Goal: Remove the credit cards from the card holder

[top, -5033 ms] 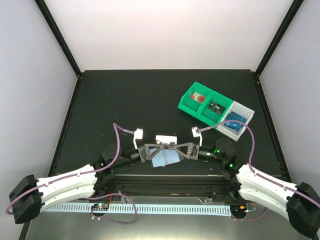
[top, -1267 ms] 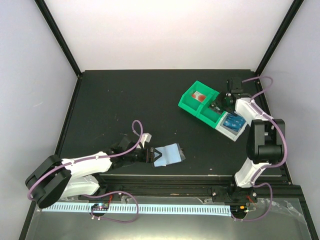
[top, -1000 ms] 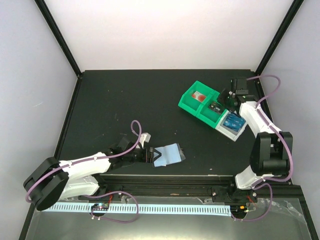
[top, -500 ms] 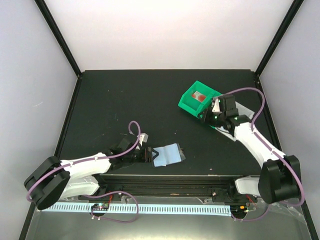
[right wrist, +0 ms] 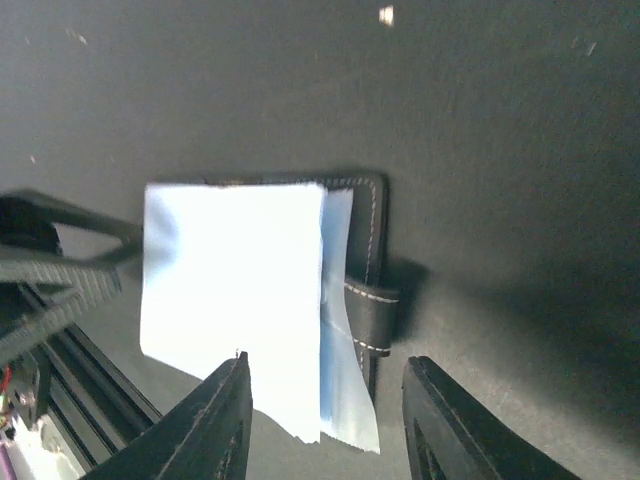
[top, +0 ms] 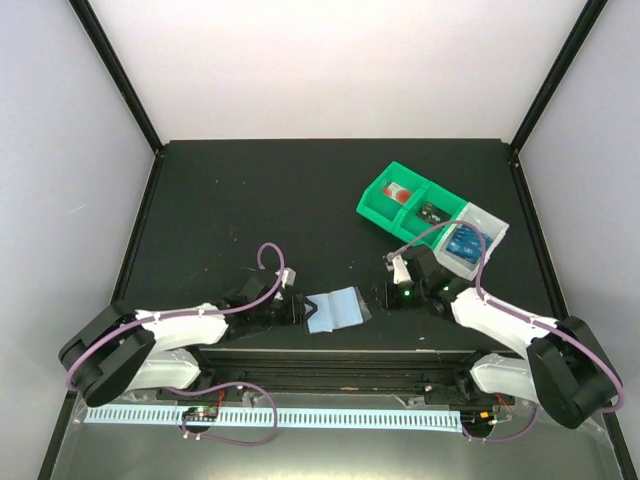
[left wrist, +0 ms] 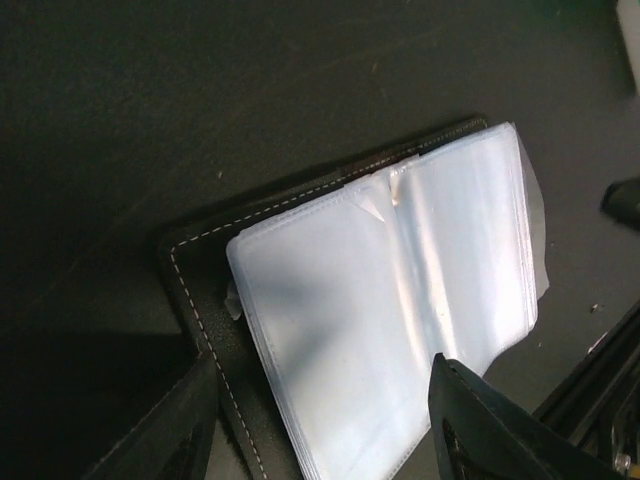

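My left hand (left wrist: 322, 368), released, straddles the open card holder (top: 335, 308) at six o'clock on the desk (top: 250, 200). My right hand (right wrist: 327, 362), also released, hovers at its three o'clock. The credit cards (top: 467, 241) lie in the green and grey parts of the compartment tray (top: 370, 203).

The black table (top: 250, 200) carries an open card holder (top: 337, 307), clear sleeves facing up, close to the middle of its near edge. A green-and-grey compartment tray (top: 375, 218) sits well apart, toward the right edge.
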Robot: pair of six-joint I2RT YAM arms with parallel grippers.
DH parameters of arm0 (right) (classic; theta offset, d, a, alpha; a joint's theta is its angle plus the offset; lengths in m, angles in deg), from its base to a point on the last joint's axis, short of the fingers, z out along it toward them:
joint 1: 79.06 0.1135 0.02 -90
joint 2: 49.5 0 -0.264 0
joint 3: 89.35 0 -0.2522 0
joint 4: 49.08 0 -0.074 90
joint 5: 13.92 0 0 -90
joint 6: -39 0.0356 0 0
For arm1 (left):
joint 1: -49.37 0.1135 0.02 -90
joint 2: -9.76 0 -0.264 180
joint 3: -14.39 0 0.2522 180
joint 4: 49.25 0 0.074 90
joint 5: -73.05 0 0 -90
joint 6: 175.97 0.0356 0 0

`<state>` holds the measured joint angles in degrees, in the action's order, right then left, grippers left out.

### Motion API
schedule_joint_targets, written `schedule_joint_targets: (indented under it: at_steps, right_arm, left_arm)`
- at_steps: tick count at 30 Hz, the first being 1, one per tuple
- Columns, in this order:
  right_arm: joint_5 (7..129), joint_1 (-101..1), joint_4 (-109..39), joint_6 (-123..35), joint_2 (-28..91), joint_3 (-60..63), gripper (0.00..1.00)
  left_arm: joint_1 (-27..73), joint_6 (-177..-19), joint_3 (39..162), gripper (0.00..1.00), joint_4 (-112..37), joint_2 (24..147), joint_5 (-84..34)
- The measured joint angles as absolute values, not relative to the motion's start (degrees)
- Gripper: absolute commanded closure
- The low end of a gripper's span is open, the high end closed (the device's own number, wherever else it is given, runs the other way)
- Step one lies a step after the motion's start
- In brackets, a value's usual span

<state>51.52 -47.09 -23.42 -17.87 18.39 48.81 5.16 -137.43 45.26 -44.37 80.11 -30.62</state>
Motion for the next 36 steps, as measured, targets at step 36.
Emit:
schedule_joint_targets:
  at_steps: [36]
  right_arm:
    - [52.6, -39.6, -47.9, -7.8, 27.4, 60.0, 0.87]
  left_arm:
    - [4.2, -143.2, 43.4, 0.44, -47.3, 76.2, -29.2]
